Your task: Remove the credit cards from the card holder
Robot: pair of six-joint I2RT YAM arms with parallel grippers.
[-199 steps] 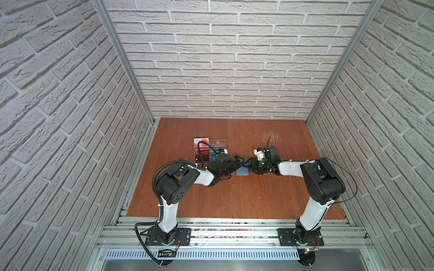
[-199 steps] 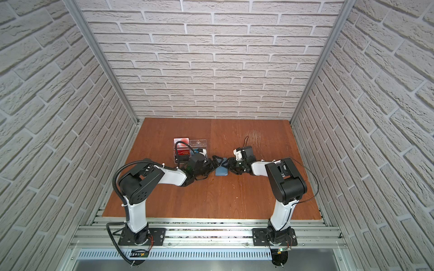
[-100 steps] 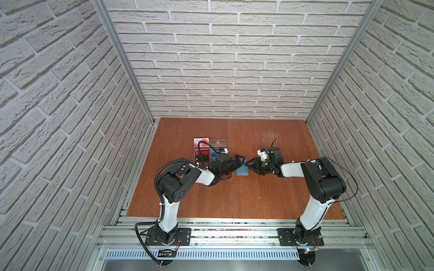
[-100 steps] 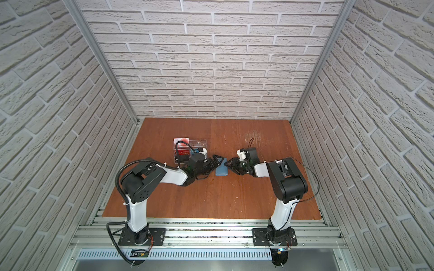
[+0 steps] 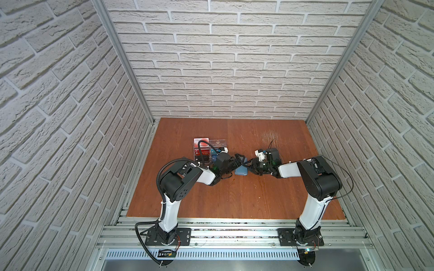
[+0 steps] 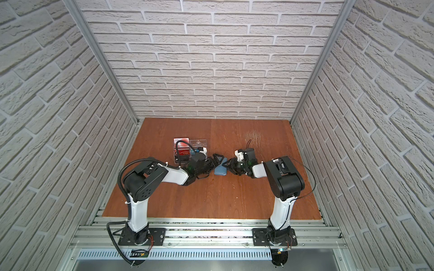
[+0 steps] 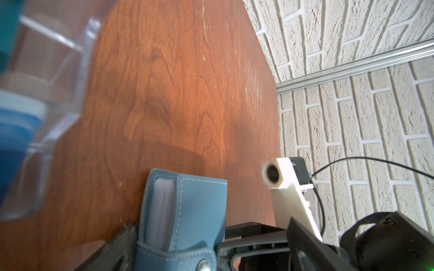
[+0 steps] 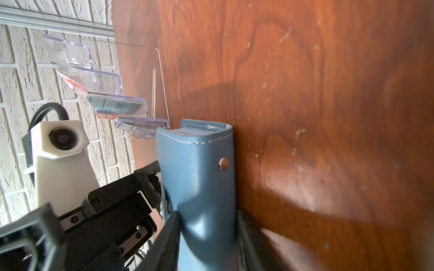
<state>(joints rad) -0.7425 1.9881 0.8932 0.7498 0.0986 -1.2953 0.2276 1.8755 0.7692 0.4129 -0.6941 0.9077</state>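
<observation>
- Slate-blue card holder (image 8: 202, 178) fills the gap of my right gripper (image 8: 206, 220). One black finger (image 8: 172, 225) lies against its broad face. The other runs along the opposite side, next to the table. Condition: pinching the holder's near end.
- A metal snap stud (image 8: 223, 162) sits on the holder's cover, facing my right wrist camera.
- Pale edges of the credit cards (image 8: 193, 131) show as a stack at the holder's far, slightly open end. The cards are inside the holder.
- My left gripper (image 5: 239, 161) meets the holder from the opposite end. Condition: fingers spread wide, one on each side of the holder, with no pinch.
- In the left wrist view, the strap tab (image 7: 178, 257) with its snap crosses the holder's end between those spread fingers.
- Holder location: in both top views, near the middle of the wooden table (image 5: 234, 199), directly between my two grippers. I cannot tell whether it lies fully flat on the board.
- A clear acrylic rack (image 5: 217, 143) stands just behind my left gripper, near the holder.
- Red cards (image 5: 201, 153) occupy the rack's left column. A white card (image 5: 201, 140) with a red circle stands at the back of that column.
- White brick-pattern walls (image 5: 234, 70) enclose the table on three sides.
</observation>
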